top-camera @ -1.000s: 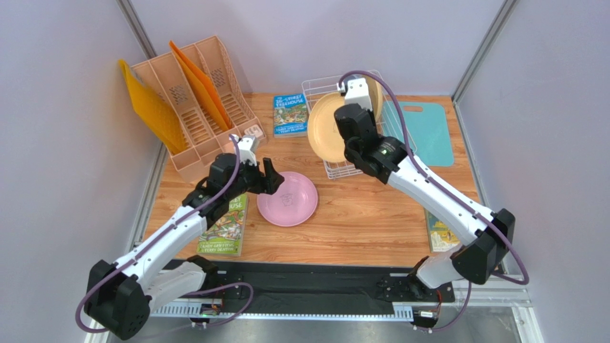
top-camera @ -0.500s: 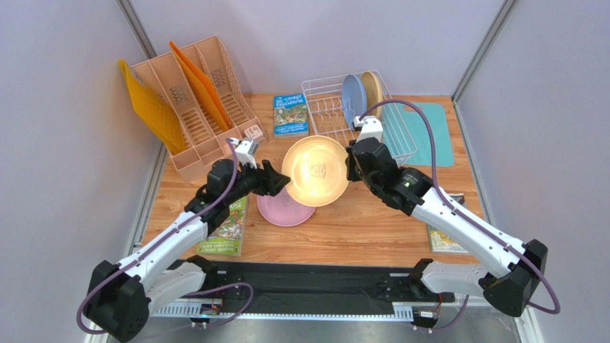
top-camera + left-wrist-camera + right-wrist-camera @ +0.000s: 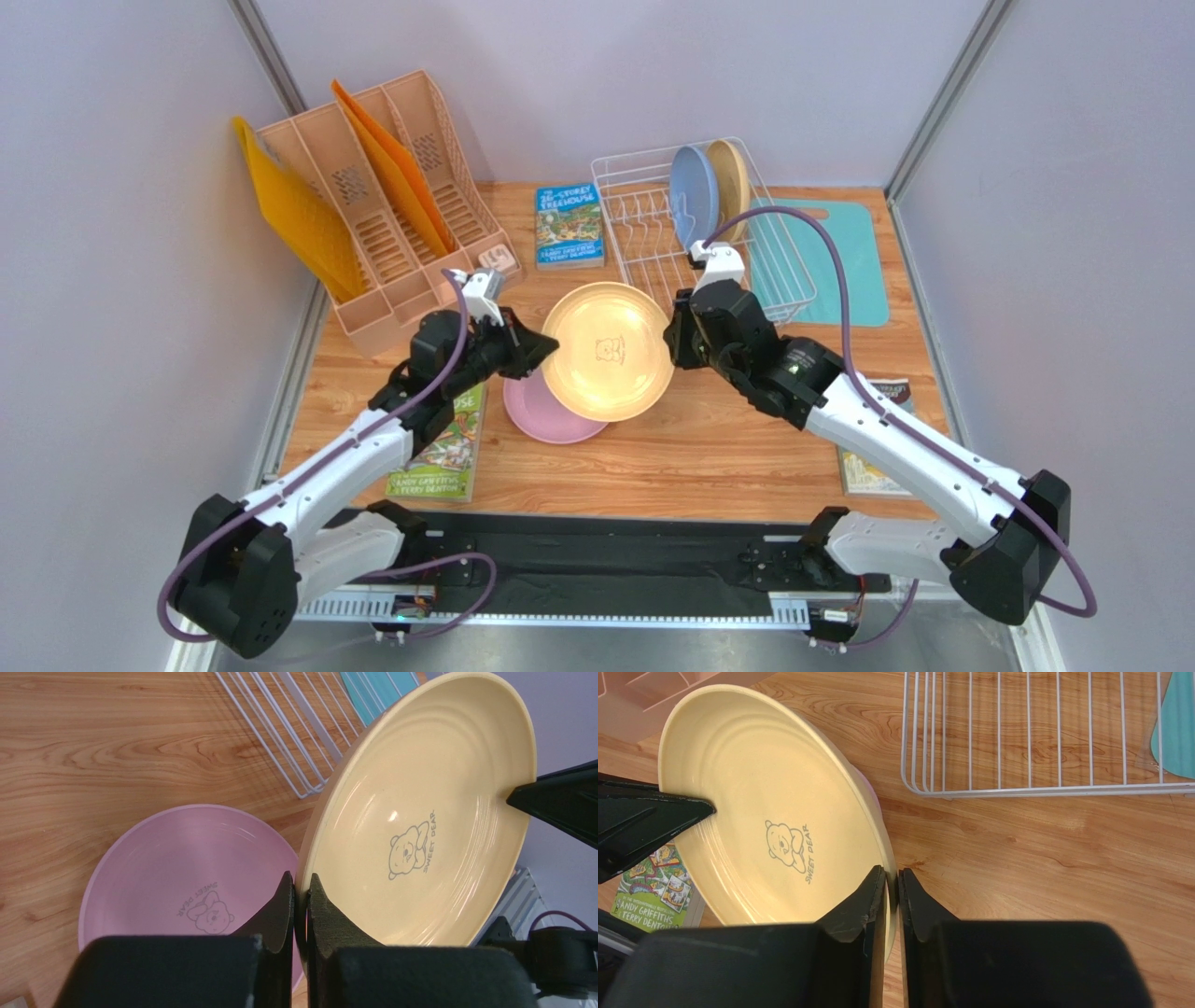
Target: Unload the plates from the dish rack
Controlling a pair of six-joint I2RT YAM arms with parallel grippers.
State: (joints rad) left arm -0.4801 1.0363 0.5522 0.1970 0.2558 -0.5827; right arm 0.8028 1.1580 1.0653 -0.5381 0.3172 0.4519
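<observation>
The step in hand looks like a handover of the second plate out of the rack. The yellow plate (image 3: 608, 350) hangs in the air over the middle of the table (image 3: 730, 434), face up and tilted. Both arms hold it at once. The left gripper (image 3: 540, 350) is clamped on its left rim, and in the left wrist view the two fingers pinch the edge with no gap to spare. The right gripper (image 3: 675, 340) is clamped on the opposite, right rim in the same way, fingers drawn together on the edge. Below and a little to the near left lies the pink plate (image 3: 537, 416), flat on the table and partly covered from above by the yellow one. The two do not appear to touch. The rack (image 3: 638, 224) stands at the far side, right of centre, with the blue plate (image 3: 687, 189) and the tan plate (image 3: 725, 175) upright at its right end, so about half the unloading seems done. The next move calls for one gripper to let go while the other keeps its pinch, most likely the right one releasing so that the left can lower the yellow plate onto the pink one. The release should be clean and the plate kept steady, since a one-sided hold on a thin rim could let it swing or slip. The freed arm could then go to the rack for the blue plate.
</observation>
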